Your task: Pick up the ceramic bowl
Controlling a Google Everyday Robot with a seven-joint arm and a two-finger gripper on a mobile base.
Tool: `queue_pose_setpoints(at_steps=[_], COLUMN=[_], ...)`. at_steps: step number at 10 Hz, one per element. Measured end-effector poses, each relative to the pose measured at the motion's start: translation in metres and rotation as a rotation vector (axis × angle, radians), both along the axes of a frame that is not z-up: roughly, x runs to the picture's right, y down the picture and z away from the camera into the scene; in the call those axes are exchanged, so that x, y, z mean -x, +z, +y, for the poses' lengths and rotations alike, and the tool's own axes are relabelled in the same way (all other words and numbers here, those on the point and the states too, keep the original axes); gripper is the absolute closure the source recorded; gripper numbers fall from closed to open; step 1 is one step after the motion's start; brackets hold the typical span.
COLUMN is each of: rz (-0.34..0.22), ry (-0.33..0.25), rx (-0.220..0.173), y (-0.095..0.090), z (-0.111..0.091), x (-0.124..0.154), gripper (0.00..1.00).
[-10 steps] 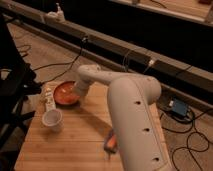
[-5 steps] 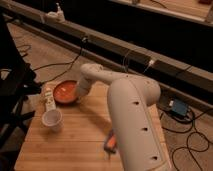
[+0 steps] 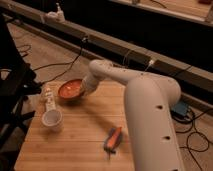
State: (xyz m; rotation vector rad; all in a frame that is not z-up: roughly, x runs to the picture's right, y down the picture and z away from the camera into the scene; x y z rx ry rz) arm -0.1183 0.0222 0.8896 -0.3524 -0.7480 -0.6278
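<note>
The ceramic bowl [image 3: 69,89] is orange-red with a darker rim, at the far left of the wooden table [image 3: 85,145]. It looks tilted, with its right side raised off the wood. My gripper [image 3: 85,87] is at the bowl's right rim, at the end of the white arm [image 3: 145,110] that reaches in from the lower right. It appears shut on the rim. The wrist hides the rim where it grips.
A white cup [image 3: 51,119] stands in front of the bowl at the left, with a small pale bottle [image 3: 48,99] just behind it. An orange and blue object [image 3: 113,139] lies mid-table. Cables cross the floor beyond, and a dark chair [image 3: 12,95] stands at the left.
The bowl has shifted slightly right and up with the gripper and now looks tilted. The cup, bottle and orange object have not moved.
</note>
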Motion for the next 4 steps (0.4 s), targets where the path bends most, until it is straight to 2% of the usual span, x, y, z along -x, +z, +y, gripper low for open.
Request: queue_pose_setpoints(at_steps=[4], rz=[-0.015], ry=[0.084], rx=[-0.083], y=[-0.045], z=[-0.036], x=[-0.043], gripper=[1.0])
